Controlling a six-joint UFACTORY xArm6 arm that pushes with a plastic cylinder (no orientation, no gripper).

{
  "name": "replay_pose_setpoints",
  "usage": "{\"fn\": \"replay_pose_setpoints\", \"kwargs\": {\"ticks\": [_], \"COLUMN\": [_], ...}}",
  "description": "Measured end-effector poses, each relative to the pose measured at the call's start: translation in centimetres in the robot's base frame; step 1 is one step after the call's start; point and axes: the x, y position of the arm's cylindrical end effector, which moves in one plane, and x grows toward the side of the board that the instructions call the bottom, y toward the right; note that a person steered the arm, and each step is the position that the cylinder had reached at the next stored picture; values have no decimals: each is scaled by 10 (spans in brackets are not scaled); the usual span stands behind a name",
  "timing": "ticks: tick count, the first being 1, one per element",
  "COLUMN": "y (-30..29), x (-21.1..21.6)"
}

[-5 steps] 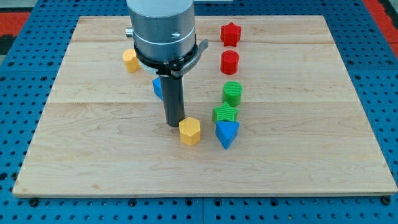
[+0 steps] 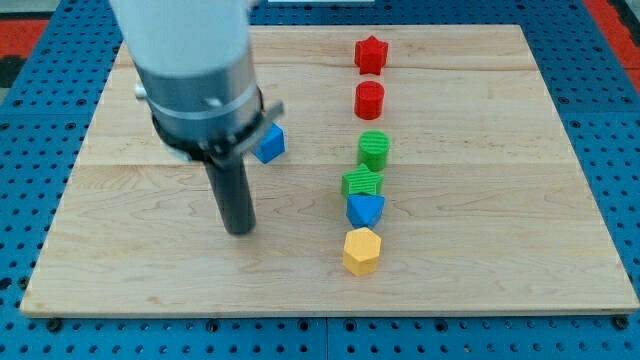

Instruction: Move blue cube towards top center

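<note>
So the dark rod's tip (image 2: 239, 228) has been swung over to the view's left, and the yellow hexagonal block (image 2: 361, 250) got shoved right. No pincer is fitted. The blue plastic cube (image 2: 268, 143) is sitting mid-left on the wooden counter (image 2: 480, 200), untouched, upper-right of the tip.

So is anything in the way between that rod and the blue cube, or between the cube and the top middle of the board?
Nothing visible. My tip sits below and left of the blue cube, bare board between them. The arm's body hides part of the route upward.
</note>
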Motion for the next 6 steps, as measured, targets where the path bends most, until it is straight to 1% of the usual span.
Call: {"fn": "replay_pose_setpoints", "kwargs": {"ticks": [1, 2, 3, 4, 6], "y": [0, 2, 41, 45, 48], "x": [-51, -80, -81, -97, -105]}}
